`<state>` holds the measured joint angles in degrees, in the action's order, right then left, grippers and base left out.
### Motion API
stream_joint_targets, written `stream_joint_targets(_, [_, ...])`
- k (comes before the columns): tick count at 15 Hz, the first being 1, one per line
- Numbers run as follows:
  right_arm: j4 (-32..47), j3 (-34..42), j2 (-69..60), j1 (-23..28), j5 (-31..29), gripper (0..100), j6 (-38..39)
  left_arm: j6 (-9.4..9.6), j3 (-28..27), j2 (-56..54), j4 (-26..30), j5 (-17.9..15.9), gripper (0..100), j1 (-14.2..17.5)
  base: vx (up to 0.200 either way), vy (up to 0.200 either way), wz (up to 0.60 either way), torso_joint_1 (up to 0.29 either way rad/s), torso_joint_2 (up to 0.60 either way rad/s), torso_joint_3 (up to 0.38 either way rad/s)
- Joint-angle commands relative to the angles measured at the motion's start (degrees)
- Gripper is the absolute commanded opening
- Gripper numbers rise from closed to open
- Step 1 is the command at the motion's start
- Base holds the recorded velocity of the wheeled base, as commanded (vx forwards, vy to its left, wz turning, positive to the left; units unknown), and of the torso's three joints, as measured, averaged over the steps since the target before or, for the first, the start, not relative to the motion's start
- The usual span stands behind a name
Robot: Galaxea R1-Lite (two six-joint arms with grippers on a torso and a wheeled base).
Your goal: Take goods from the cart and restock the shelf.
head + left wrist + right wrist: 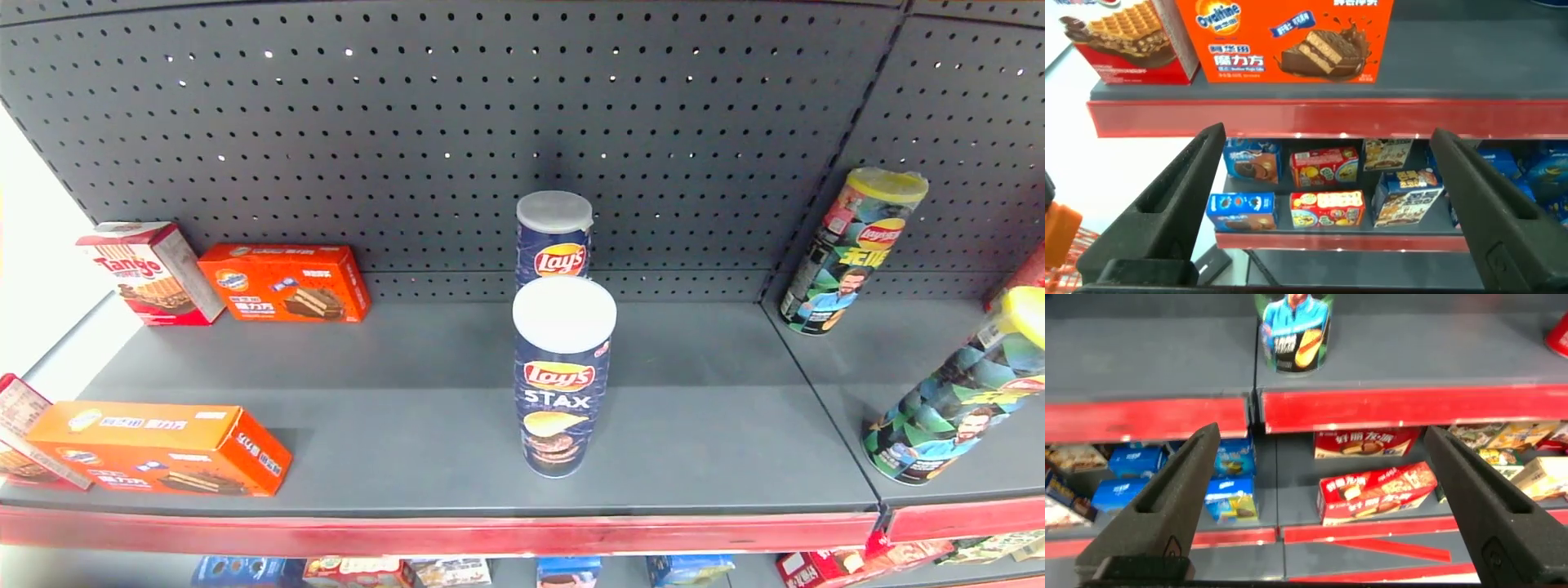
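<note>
On the shelf [694,425], the front chip can [562,384] stands upright.

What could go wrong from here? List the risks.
The front blue can stands tall and narrow near the red shelf edge; a bump while placing goods could tip it off.
The left hand and right hand, both open and empty, face the lower shelves and might strike that edge when raised.

The dark grey metal shelf [694,408] and its perforated back panel [367,122] look matt and smooth, while the red strip [408,535] on its front edge is glossy. The dark blue cylindrical can [562,408] has a satin wrap and a frosted plastic lid [563,313]; the orange cardboard box [163,449] looks glossy.
</note>
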<state>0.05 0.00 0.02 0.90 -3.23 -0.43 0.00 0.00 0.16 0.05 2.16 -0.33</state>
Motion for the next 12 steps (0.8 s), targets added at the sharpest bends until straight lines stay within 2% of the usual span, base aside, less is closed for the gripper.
stream_joint_targets(1, [0.0, 0.0, 0.1, 0.0, 0.0, 100, 0.0, 0.00, 0.0, 0.0, 0.0, 0.0, 100, 0.0, 0.000, 0.000, 0.00, 0.000, 0.00, 0.000])
stream_joint_targets(12, [0.0, 0.0, 0.1, 0.0, 0.0, 100, 0.0, 0.00, 0.0, 0.0, 0.0, 0.0, 100, 0.1, 0.000, 0.000, 0.00, 0.000, 0.00, 0.000])
